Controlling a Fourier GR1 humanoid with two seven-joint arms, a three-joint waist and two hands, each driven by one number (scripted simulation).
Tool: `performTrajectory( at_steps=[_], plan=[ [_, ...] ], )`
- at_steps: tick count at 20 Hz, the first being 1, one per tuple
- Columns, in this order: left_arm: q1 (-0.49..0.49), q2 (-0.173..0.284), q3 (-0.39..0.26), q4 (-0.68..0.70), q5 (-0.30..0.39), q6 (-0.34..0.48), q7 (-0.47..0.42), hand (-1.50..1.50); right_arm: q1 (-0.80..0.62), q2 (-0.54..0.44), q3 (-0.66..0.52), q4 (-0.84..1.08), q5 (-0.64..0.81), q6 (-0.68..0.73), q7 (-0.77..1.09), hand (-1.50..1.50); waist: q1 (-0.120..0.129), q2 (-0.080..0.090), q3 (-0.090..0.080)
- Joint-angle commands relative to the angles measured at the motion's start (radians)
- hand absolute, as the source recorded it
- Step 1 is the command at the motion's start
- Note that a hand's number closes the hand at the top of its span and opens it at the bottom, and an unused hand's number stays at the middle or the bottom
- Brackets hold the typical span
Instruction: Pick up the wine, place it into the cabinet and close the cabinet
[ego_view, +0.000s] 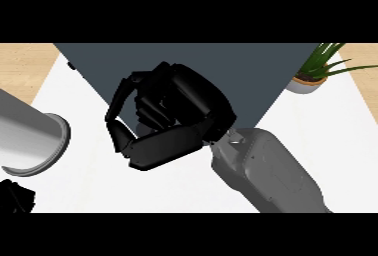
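Right hand (173, 117) is seen big in the middle of the head view, fingers curled inward with the thumb folded under, hanging over the front edge of the dark grey cabinet (244, 70) where it meets the white bench (88, 190). Whether anything is actually wrapped inside those fingers can't be told, since nothing like a bottle is showing between them. The wine isn't made out anywhere in view, so it's either already put away inside the cabinet or hidden behind the hand, and that can't be settled from here. The cabinet is shown as one flat dark face with a small knob-ish bit at its upper left corner, so a closing push is probably the step being worked on, but that's a guess. The left hand (16, 197) is only caught as a dark sliver at the bottom left corner, so its fingers can't be judged, and a grey rimmed cylinder (29, 135) is stood on the left side. A small potted plant (314, 75) is sat at the cabinet's right corner. What could go wrong: if the door is swung with curled fingers, knuckles could be snagged on the edge, or the door left ajar. If the sweep is carried too far right, the plant could be knocked.
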Motion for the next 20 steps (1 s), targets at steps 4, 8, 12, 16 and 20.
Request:
performTrajectory(
  at_steps=[4,8,12,16,20],
  plan=[
    [-0.014,-0.046,-0.019,-0.038,-0.042,0.012,0.061,1.5,-0.074,0.0,-0.022,0.238,0.019,0.007,-0.113,1.5,0.001,0.008,0.0],
    [-0.008,-0.051,0.011,-0.051,-0.048,0.019,0.065,1.5,-0.036,-0.032,-0.128,0.303,0.052,0.117,-0.147,1.5,-0.004,0.008,0.001],
    [0.036,-0.051,0.011,-0.033,-0.064,-0.032,0.012,1.5,-0.065,-0.097,-0.207,0.387,0.012,0.198,-0.169,1.5,0.017,0.012,0.0],
    [-0.009,-0.06,0.016,0.008,-0.06,-0.025,0.026,1.5,-0.128,-0.112,-0.227,0.435,0.013,0.23,-0.164,1.5,0.014,0.016,0.0],
    [-0.032,-0.061,0.012,0.009,-0.05,-0.031,0.038,1.5,-0.109,-0.111,-0.225,0.476,0.035,0.239,-0.21,1.5,0.017,0.022,-0.001]
  ],
)
